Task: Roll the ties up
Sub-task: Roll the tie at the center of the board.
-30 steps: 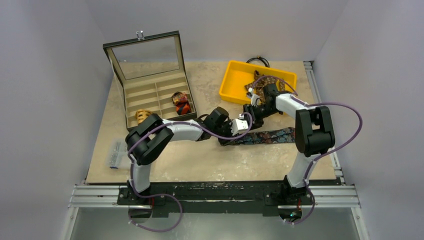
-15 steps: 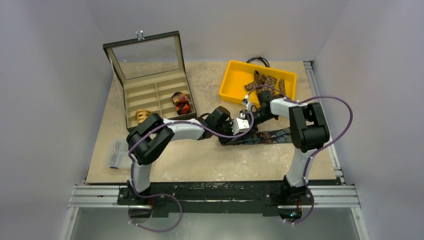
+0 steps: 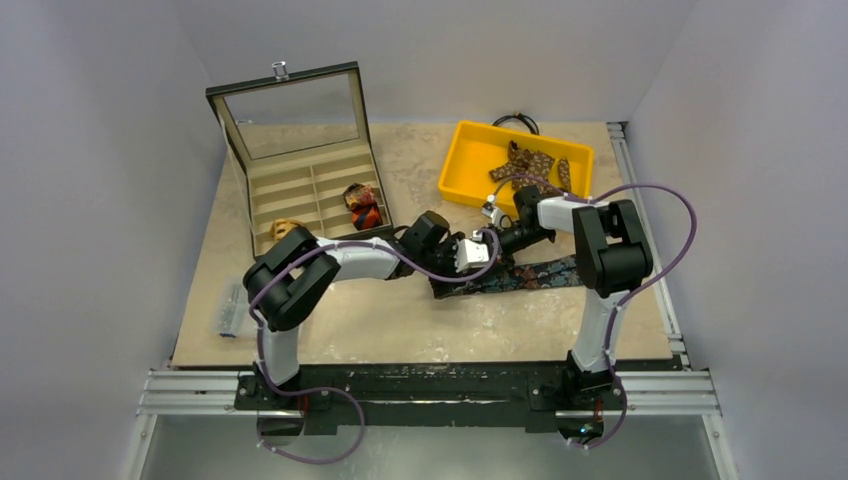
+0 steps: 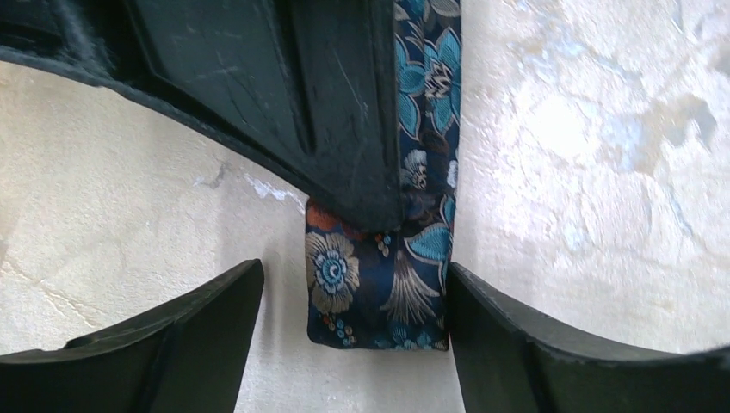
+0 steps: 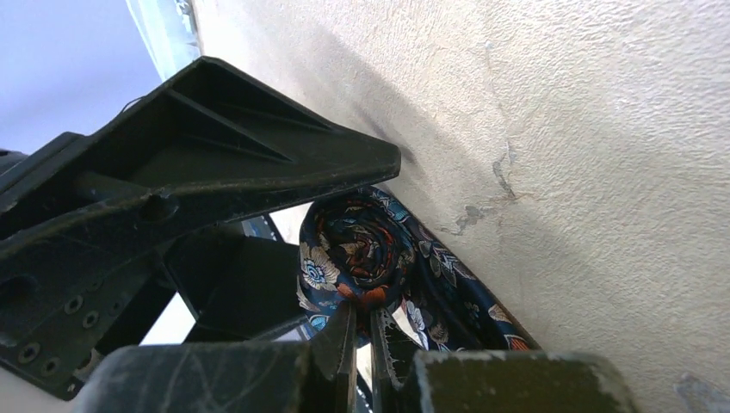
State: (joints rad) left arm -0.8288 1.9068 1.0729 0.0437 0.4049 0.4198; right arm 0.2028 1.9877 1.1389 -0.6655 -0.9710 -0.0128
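A navy floral tie point(image 3: 530, 274) lies on the table, its left end rolled into a small coil point(image 5: 360, 249). My right gripper point(image 5: 362, 315) is shut on the coil's edge; it is at mid table in the top view point(image 3: 498, 242). My left gripper point(image 4: 353, 271) is open, its fingers point(image 4: 172, 335) on either side of the tie's rolled end point(image 4: 379, 297), down at the table. It is just left of the right gripper in the top view point(image 3: 466, 254). Brown dotted ties point(image 3: 530, 163) lie in the yellow bin point(image 3: 462, 178). A red-orange coil point(image 3: 362, 206) and a tan coil point(image 3: 285, 230) sit in the box.
The open compartment box point(image 3: 300, 185) with its glass lid raised stands at the back left. A black cable loop point(image 3: 515, 121) lies behind the yellow bin. A small clear packet point(image 3: 232, 308) lies near the table's left edge. The left gripper's finger point(image 5: 215, 163) crowds the right wrist view.
My right gripper has come down and left from the bin's edge to the tie beside the left gripper. The left gripper and the tie's left end have shifted slightly left.
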